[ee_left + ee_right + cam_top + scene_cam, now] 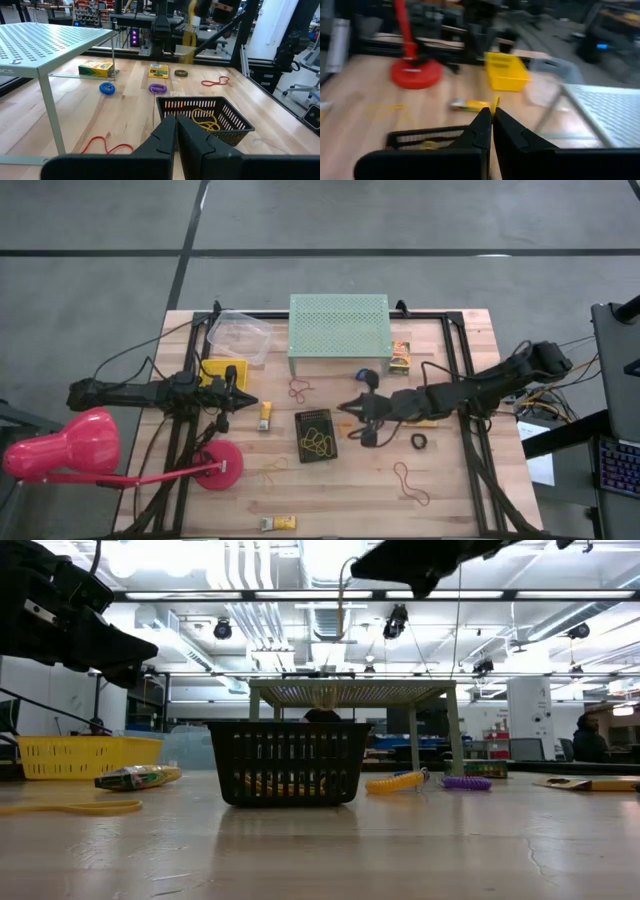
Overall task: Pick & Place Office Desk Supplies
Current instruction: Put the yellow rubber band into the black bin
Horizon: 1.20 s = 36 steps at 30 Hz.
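Observation:
My right gripper (343, 408) hovers above the table just beyond the far right corner of the black mesh basket (316, 436), shut on a thin yellow rubber band (340, 615). More yellow bands (204, 119) lie inside the basket. My left gripper (252, 402) hangs shut and empty to the left of the basket, fingers (176, 125) pointing toward it. On the table lie red bands (300, 389) (410, 483), a blue ring (367, 376), a purple ring (158, 89), a black ring (419, 441) and a yellow-orange box (401, 357). My right gripper (491, 117) pinches the yellow rubber band between its two fingers; a short piece of it (495, 104) shows past their tips. In the low view the band hangs slack below the gripper, lifted clear above the basket (288, 762).
The mint-green perforated stand (339, 325) rises at the far middle. A clear container (240, 335) and a yellow bin (220, 375) sit far left. The pink lamp (60, 445) and its base (217, 467) stand near left. Small tubes (266, 415) (278, 523) and a yellow band (270, 473) lie near the basket.

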Available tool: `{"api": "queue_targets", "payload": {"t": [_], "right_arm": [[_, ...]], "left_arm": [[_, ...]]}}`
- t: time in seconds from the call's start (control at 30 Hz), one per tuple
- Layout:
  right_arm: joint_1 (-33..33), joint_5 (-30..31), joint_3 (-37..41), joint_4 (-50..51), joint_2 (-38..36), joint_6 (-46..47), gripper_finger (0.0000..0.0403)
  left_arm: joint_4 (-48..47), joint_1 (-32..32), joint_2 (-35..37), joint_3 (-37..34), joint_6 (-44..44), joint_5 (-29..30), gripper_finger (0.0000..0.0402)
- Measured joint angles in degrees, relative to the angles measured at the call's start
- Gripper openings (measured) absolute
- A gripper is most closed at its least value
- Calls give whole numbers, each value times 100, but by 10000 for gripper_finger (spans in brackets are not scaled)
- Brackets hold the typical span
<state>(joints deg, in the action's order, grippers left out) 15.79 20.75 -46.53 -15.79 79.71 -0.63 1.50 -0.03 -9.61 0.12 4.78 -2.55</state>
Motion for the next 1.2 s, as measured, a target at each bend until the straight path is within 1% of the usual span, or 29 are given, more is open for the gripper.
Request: {"api": "queue_targets", "payload": {"t": [0.13,0.33,0.63,0.73,0.83,0.93,1.2], "right_arm": [[13,-539,-113,17,191,-120,8],[8,-1013,-220,34,483,-157,8],[-3,-1100,-415,64,1100,-439,8],[-78,-1457,-620,186,1315,-450,8],[-197,-1874,-852,398,1544,-309,8],[-295,-2091,-1093,734,1744,-175,8],[-442,-2081,-1920,2212,2349,226,8]], "left_arm": [[2,0,0,-1,2,0,23],[0,0,2,-2,2,0,23],[1,0,-1,0,0,0,23],[-6,0,-21,-1,1,0,23],[-23,0,-68,-2,2,0,23],[-26,2,-133,-2,0,2,23],[2,0,-175,0,2,0,23]]}}
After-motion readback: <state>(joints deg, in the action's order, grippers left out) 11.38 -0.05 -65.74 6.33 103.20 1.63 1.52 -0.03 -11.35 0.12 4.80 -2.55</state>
